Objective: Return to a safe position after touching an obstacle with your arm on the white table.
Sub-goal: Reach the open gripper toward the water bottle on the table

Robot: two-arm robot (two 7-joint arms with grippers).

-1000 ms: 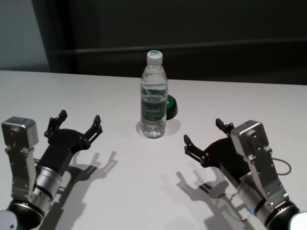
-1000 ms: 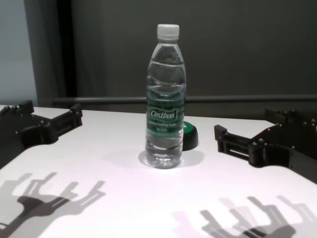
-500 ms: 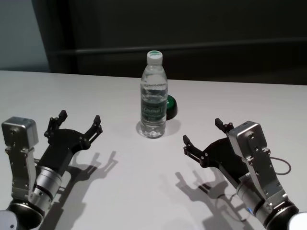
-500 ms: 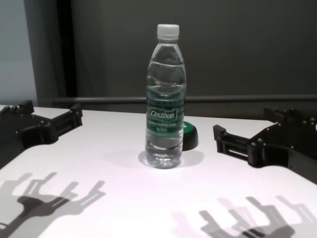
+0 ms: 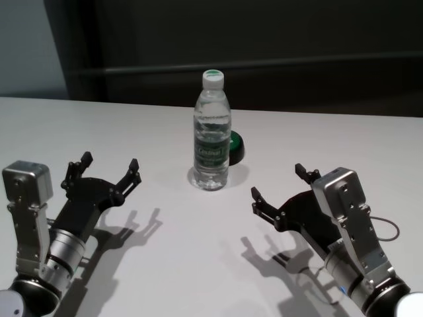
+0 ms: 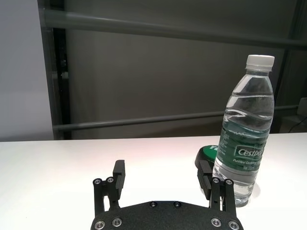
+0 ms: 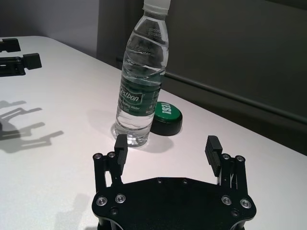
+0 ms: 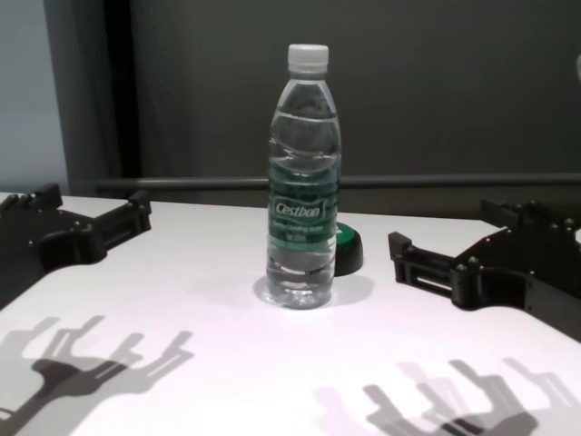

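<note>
Clear plastic bottle (image 5: 211, 135) upright mid-bench (image 5: 198, 264), between left gripper (image 5: 108, 170) and right gripper (image 5: 279, 191), both apart from it, jaws wide open, empty. Looks light, tippy, slick; hold at labelled waist.

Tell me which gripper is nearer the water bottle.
Roughly even, the right perhaps slightly nearer. Left gripper hovers open to the water bottle's left; right gripper hovers open to its right. Neither touches it.

White bench (image 5: 198, 264), nothing fancy

Water bottle (image 5: 211, 142) stands upright mid-bench, small black-and-green round thing (image 5: 236, 146) just behind it.
</note>
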